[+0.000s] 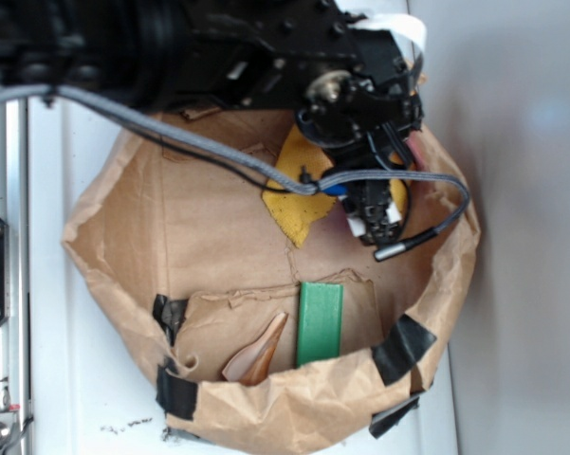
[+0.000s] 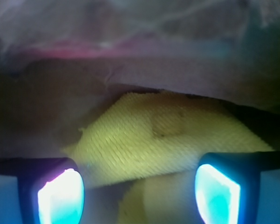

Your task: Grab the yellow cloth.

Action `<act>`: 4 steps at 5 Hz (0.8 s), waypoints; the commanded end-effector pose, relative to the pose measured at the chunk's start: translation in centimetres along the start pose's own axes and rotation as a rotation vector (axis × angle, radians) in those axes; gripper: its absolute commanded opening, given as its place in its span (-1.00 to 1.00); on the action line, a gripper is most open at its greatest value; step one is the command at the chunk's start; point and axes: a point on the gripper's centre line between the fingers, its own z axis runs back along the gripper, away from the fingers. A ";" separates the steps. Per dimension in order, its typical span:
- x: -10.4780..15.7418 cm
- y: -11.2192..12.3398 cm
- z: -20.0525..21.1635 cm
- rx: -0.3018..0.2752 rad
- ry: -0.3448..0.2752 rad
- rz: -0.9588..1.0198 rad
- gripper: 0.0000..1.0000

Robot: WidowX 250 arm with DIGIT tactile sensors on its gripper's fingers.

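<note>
The yellow cloth [image 2: 172, 140] is seen in the wrist view as a bright yellow fabric with a fine ribbed weave, lit unevenly. A small square sewn patch [image 2: 167, 123] of slightly duller tone is noted near its upper middle. One pointed corner is directed left, and a second fold of the same fabric is seen below, between the fingertips. In the exterior view the cloth [image 1: 294, 204] is found lying on the floor of a shallow brown paper enclosure [image 1: 266, 403], toward its far side, with one pointed corner extended toward the centre. Much of it is covered by the arm.

The gripper [image 2: 140, 193] is recorded as spread apart, with a wide gap between the two fingertips [image 2: 60, 196] and nothing clamped. The cloth is located directly ahead of and between the fingertips, filling the gap. Whether the fingertips are touching the fabric cannot be told. In the exterior view the gripper [image 1: 377, 227] is positioned directly over the cloth's right portion.

A green block [image 1: 320, 322] is observed near the enclosure's front wall, well apart from the cloth. A grey cable [image 1: 218, 152] is draped across the cloth.
</note>
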 end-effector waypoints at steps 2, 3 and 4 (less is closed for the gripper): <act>2.3 -2.7 -2.5 0.101 -0.007 0.030 1.00; 1.6 -3.1 -4.2 0.140 0.023 0.013 1.00; 0.9 -3.2 -5.4 0.174 0.034 -0.006 0.31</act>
